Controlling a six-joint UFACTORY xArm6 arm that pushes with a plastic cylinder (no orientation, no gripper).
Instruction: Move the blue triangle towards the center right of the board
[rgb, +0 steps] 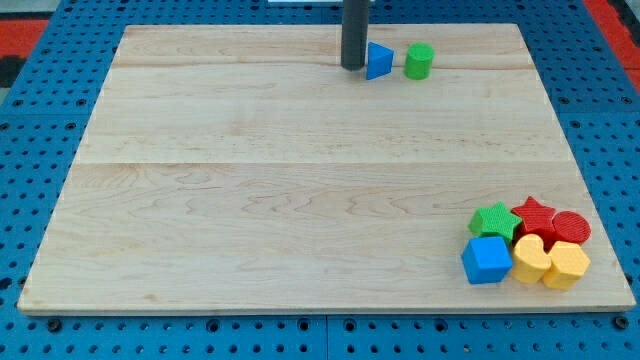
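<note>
The blue triangle (378, 61) lies near the view's top, a little right of the middle of the wooden board (300, 180). My tip (353, 66) stands right against its left side, touching or almost touching it. A green cylinder (419, 62) stands just to the right of the triangle, with a small gap between them.
A cluster of blocks sits in the board's bottom right corner: a green star (494, 220), a red star (533, 214), a red cylinder (571, 228), a blue cube (487, 259), a yellow heart-like block (530, 257) and a yellow hexagon (567, 265). A blue pegboard surrounds the board.
</note>
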